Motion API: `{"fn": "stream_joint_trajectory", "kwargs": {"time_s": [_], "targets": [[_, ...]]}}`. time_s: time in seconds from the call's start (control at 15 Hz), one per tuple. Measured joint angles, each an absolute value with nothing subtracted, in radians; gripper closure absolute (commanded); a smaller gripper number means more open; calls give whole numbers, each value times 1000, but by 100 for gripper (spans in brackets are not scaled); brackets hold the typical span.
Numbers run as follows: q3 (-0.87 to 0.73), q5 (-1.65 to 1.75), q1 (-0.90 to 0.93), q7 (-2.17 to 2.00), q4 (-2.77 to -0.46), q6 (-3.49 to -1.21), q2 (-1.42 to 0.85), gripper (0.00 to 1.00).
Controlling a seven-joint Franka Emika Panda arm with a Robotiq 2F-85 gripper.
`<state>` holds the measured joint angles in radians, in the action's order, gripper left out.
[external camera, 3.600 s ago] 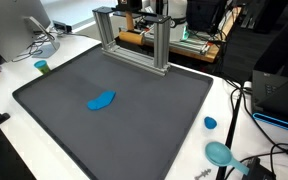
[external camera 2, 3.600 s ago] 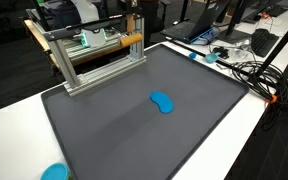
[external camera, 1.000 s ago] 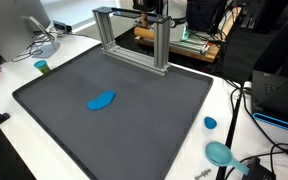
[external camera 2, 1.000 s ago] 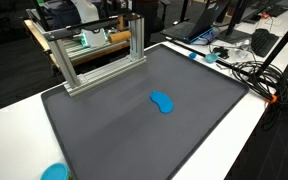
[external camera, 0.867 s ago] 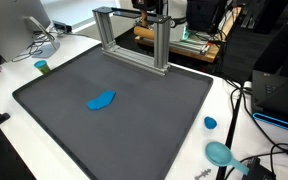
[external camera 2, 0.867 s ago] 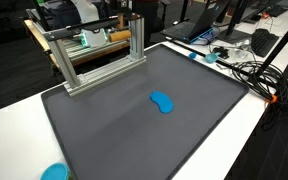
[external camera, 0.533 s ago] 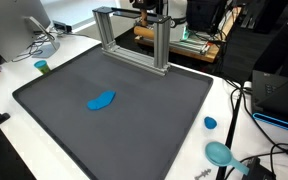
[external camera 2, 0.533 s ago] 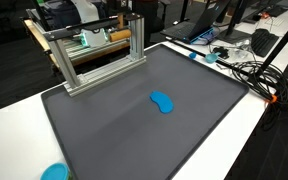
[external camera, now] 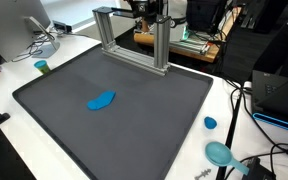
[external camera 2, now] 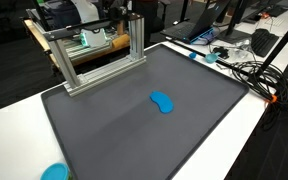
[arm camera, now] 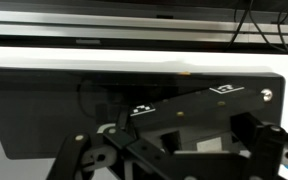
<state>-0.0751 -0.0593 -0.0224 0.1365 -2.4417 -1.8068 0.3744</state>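
Up by the metal frame (external camera: 132, 38) hangs the gripper (external camera: 149, 9), fully open. A blue piece (external camera: 102, 100) lies well apart

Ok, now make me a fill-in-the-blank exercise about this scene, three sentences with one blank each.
1. The flat object lying on the dark mat is ____ in colour.
2. The small round cap lies not on the mat but on the white ____.
3. The metal frame stands at the mat's edge, well clear of the object, so the two do not ____.

Missing words: blue; table; touch.
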Motion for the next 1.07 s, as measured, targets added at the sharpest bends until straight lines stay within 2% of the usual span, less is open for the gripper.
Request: {"fn": "stream_joint_trajectory", "kwargs": {"time_s": [0.4,1.07], "targets": [[-105,-83,-25,195,-2428,-1755,387,0],[-47,31,-48,-16,-2427,-1814,478,0]]}}
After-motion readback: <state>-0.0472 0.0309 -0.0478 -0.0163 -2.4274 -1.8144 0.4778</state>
